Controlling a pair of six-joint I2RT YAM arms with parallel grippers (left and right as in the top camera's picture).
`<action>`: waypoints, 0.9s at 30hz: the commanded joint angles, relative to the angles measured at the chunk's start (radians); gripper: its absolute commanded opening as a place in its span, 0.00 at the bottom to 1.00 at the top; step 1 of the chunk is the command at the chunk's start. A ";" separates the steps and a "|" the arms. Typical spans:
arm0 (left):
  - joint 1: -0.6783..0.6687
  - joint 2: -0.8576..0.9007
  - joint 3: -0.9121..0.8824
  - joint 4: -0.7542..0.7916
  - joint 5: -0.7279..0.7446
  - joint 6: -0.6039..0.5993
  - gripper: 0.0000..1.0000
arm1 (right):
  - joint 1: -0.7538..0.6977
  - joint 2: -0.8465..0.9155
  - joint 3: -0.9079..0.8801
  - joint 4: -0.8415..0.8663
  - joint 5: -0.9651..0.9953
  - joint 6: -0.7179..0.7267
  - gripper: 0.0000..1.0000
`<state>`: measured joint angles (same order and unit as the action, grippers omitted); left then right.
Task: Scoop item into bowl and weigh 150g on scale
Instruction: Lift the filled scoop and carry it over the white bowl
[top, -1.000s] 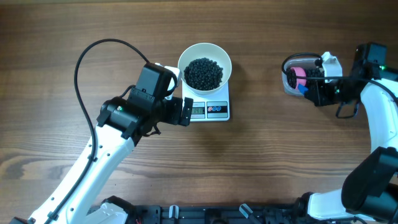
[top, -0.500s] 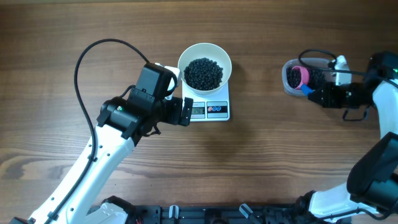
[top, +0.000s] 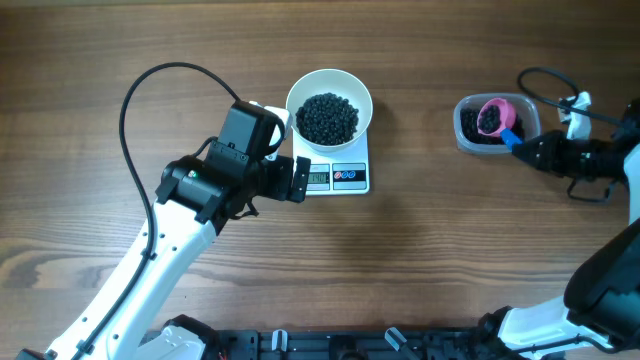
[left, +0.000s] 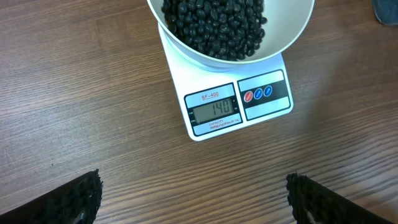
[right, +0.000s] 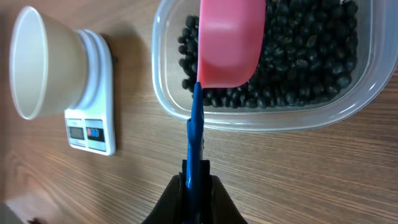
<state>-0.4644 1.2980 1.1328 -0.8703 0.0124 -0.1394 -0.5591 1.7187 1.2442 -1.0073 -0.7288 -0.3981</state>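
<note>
The white bowl (top: 329, 88) holds a heap of black beans (top: 327, 117) and stands on the white scale (top: 345, 178). In the left wrist view the scale's display (left: 214, 109) reads 140. My left gripper (top: 298, 180) hovers open just left of the scale, nothing between its fingers (left: 78, 199). My right gripper (top: 527, 150) is shut on the blue handle (right: 195, 130) of the pink scoop (top: 492, 116). The scoop carries some beans and sits over the clear tub (top: 466, 138), which holds more beans (right: 305, 56).
A black cable (top: 150, 90) loops over the table left of the bowl. The right arm's cable (top: 545, 75) arcs behind the tub. In the right wrist view the bowl (right: 43, 62) and scale (right: 93, 124) lie far to the left.
The right gripper has drawn back to the right, and the scoop has turned from lying in the tub to mouth-up with beans in it. The left arm has not moved.
</note>
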 joint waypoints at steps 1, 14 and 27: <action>0.002 0.002 -0.001 0.003 -0.002 -0.006 1.00 | -0.018 0.017 -0.008 -0.003 -0.106 0.069 0.04; 0.002 0.002 -0.001 0.003 -0.002 -0.006 1.00 | -0.018 0.017 -0.008 -0.037 -0.219 0.137 0.04; 0.002 0.002 -0.001 0.003 -0.002 -0.006 1.00 | -0.018 0.017 -0.008 -0.060 -0.566 0.102 0.04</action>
<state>-0.4644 1.2980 1.1328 -0.8703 0.0124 -0.1394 -0.5732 1.7187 1.2442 -1.0664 -1.1110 -0.2668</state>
